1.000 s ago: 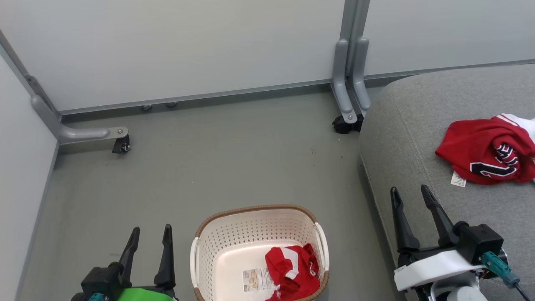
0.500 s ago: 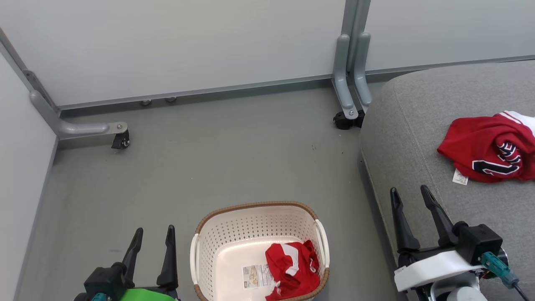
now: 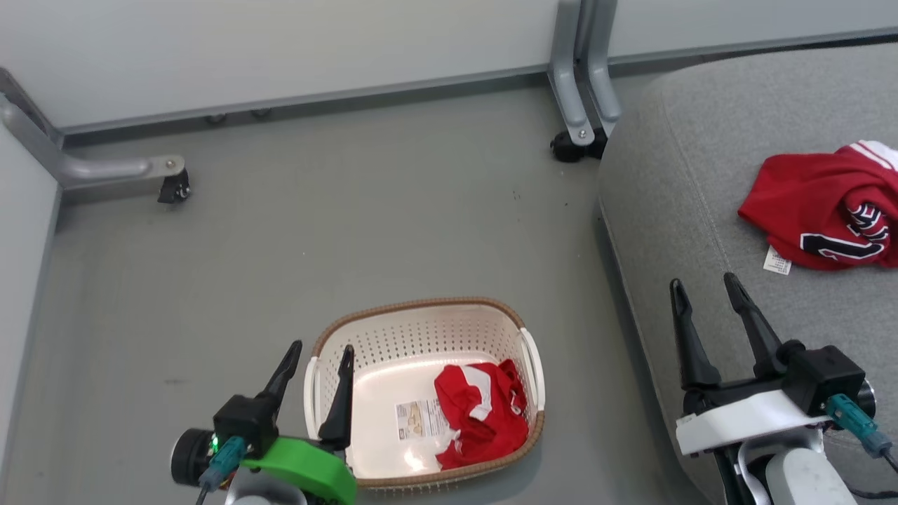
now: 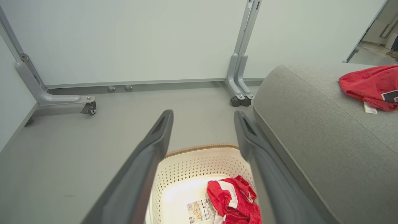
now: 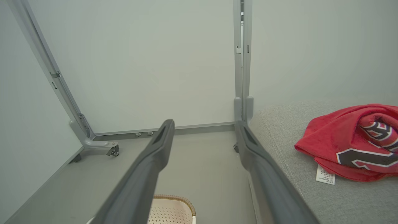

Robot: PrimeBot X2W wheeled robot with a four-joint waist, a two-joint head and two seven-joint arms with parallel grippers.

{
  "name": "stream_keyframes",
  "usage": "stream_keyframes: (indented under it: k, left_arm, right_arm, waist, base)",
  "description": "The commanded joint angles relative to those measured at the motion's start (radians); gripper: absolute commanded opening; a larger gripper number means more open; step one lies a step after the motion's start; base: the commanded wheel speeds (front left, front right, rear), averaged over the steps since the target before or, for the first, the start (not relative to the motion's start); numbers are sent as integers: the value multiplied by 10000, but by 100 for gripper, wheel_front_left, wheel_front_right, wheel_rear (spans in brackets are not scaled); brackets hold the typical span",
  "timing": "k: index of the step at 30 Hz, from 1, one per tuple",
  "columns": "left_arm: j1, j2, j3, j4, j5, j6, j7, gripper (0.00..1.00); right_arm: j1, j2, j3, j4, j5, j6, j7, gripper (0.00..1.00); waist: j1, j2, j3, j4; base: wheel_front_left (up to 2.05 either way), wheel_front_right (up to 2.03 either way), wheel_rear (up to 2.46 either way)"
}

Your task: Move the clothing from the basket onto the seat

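Lying crumpled in the basket (image 3: 414,306), toward its 4 o'clock corner, is one red garment (image 3: 480,414) — the lettered garment (image 3: 821,203) rests on the seat (image 3: 701,175) at 2 o'clock. At the basket's 9 o'clock rim the left gripper (image 3: 320,348) hovers, fingers spread, empty; the right gripper (image 3: 703,280), at the seat's edge, likewise.

Bright, even overhead light gives soft faint shadows and a white glare on the floor of the basket (image 3: 382,375), while the wrist views blur their own near fingers (image 4: 147,163)
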Motion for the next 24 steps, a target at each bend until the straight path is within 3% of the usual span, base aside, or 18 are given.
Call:
stream_keyframes:
  k: [1, 14, 24]
  left_arm:
    - [-458, 22, -165, 150, 157, 7, -4, 100]
    - [-4283, 251, -2313, 2652, 683, 7, -4, 100]
    - [-6975, 171, -3055, 5347, 856, 7, -4, 100]
  right_arm:
    - [-274, -36, -27, -112, -23, -11, -30, 100]
    - [-1916, -76, -36, -1333, -206, -11, -30, 100]
    - [-2796, 12, 254, -2109, -325, -11, -32, 100]
  waist:
    - [0, -1, 1347, -320]
    - [0, -1, 5369, -946]
    - [0, -1, 7662, -1292]
  base:
    - [0, 0, 0]
    - [0, 0, 0]
    - [0, 0, 0]
